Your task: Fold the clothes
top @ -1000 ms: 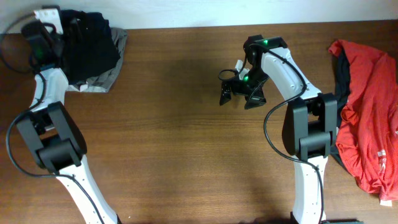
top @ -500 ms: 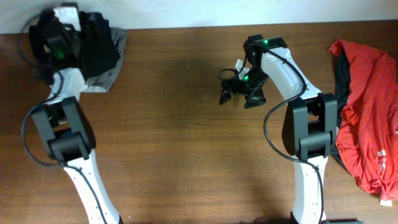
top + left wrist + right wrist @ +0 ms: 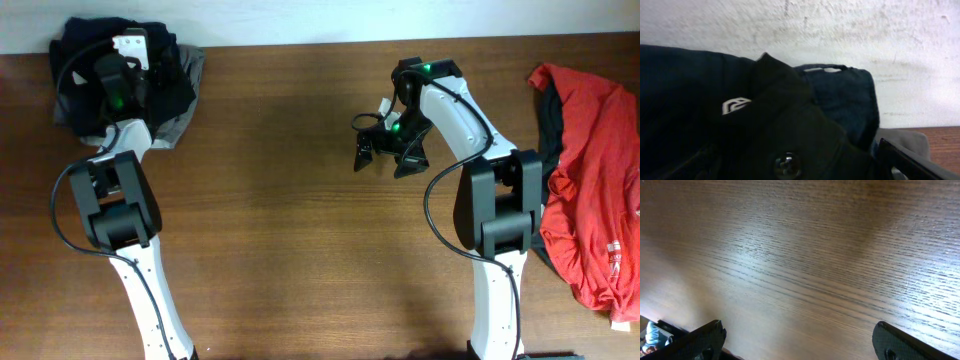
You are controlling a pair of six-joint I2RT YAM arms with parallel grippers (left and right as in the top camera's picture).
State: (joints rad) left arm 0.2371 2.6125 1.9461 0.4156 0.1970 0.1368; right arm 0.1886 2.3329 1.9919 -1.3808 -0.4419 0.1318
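Observation:
A pile of clothes lies at the table's far left corner: a black garment on top of a grey one. In the left wrist view the black garment shows a small white logo, with a navy one and the grey one behind it. My left gripper sits over this pile, jaws open, with black fabric filling the space between the fingers. My right gripper is open and empty above bare table. A red garment lies at the far right over a dark one.
The white wall stands right behind the left pile. The brown wooden table stretches between the two piles. The red garment lies on the table's right side.
My left gripper has swung from the pile's left side rightward onto its middle. The black garment still lies in about the same place. The right arm has not moved.

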